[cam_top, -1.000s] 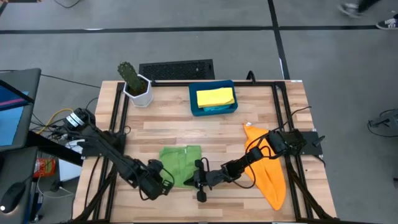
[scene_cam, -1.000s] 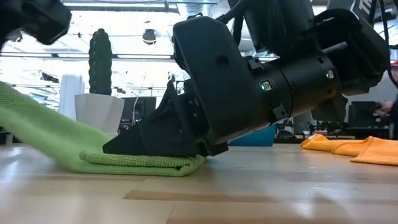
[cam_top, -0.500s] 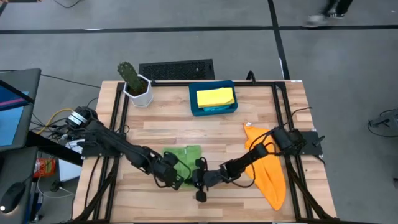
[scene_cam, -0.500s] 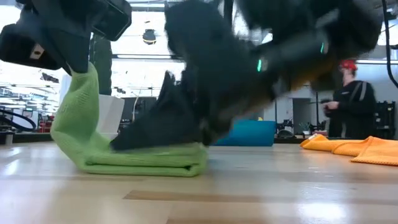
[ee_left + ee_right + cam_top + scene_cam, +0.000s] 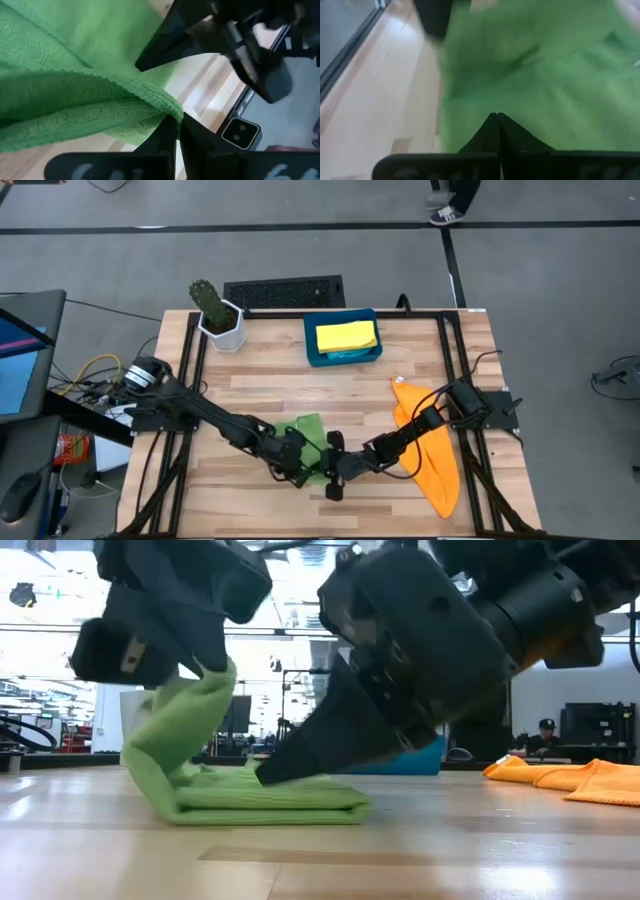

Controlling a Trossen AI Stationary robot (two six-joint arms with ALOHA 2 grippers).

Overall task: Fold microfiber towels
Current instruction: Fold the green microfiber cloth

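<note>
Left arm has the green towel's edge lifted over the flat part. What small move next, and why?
Probably carry the left gripper on across and lower the raised flap of the green towel onto the flat layers. Its jaws are shut on the edge, and the right gripper hovers just over the towel.

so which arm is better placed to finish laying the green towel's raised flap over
Left. The left gripper is shut on the raised edge of the green towel and is already over it. The right gripper is shut, its tip raised just above the flat layers.
</note>
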